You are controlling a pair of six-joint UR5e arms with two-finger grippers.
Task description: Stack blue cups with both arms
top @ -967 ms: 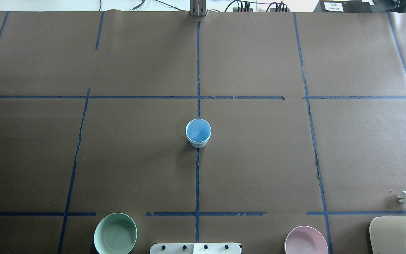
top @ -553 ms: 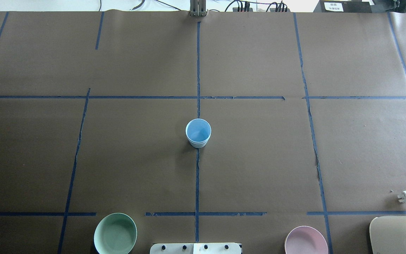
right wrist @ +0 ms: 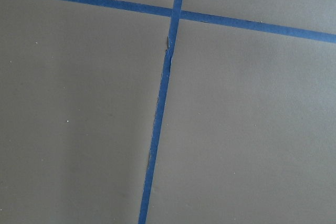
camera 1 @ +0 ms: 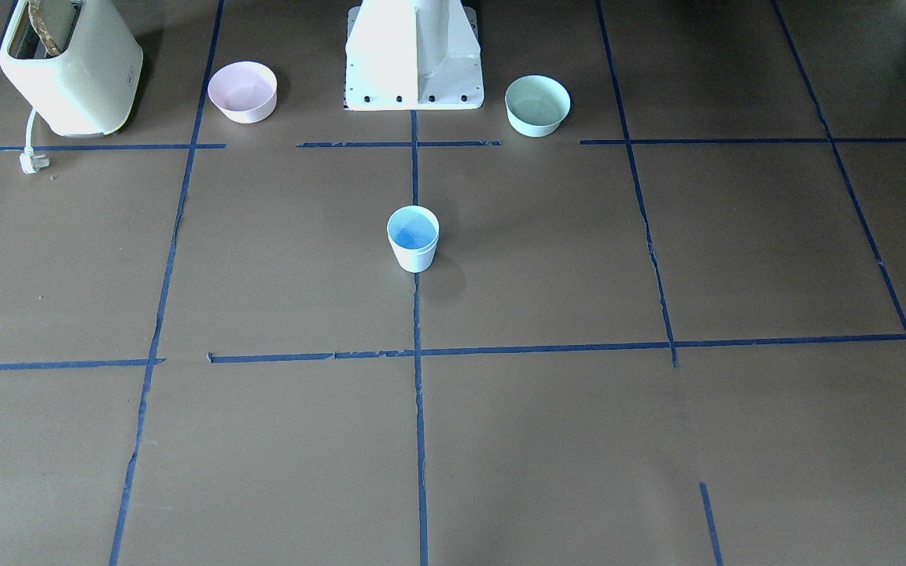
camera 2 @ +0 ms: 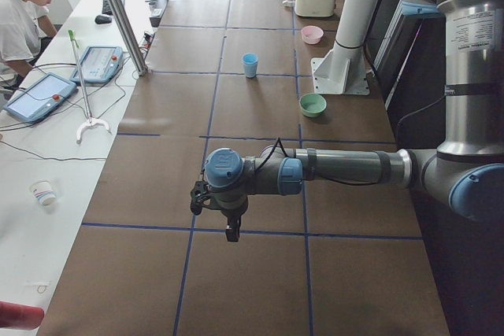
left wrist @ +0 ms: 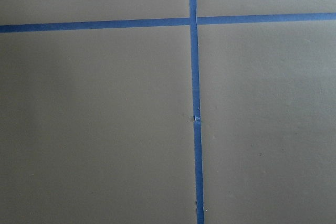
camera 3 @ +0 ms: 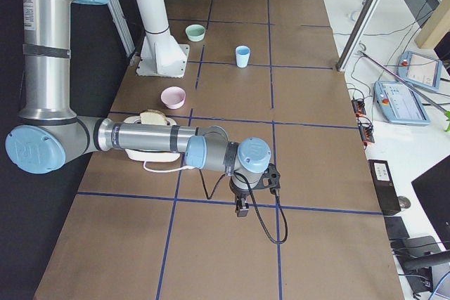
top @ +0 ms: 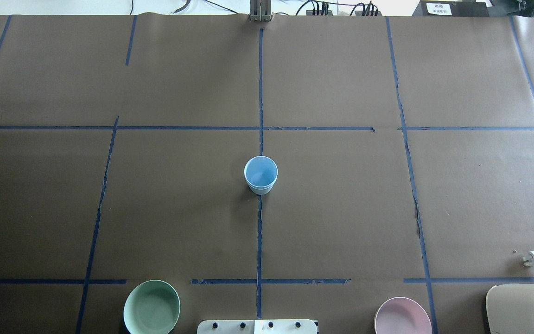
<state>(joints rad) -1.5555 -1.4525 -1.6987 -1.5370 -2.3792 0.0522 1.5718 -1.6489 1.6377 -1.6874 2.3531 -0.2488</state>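
One pale blue cup shape [top: 261,175] stands upright at the table's centre on the middle tape line, also in the front view [camera 1: 413,238]. A stepped band runs under its rim; I cannot tell whether a second cup is nested in it. No separate second cup shows. Both arms are outside the overhead and front views. The left gripper [camera 2: 228,230] hangs over the table's left end, far from the cup. The right gripper [camera 3: 241,209] hangs over the right end. I cannot tell whether either is open or shut. Both wrist views show only brown table and blue tape.
A mint green bowl [top: 151,307] and a pink bowl [top: 402,317] sit near the white pedestal base [camera 1: 414,55]. A cream toaster [camera 1: 69,67] with a loose plug [top: 533,260] stands at the near right corner. An operator [camera 2: 20,5] sits beyond the table.
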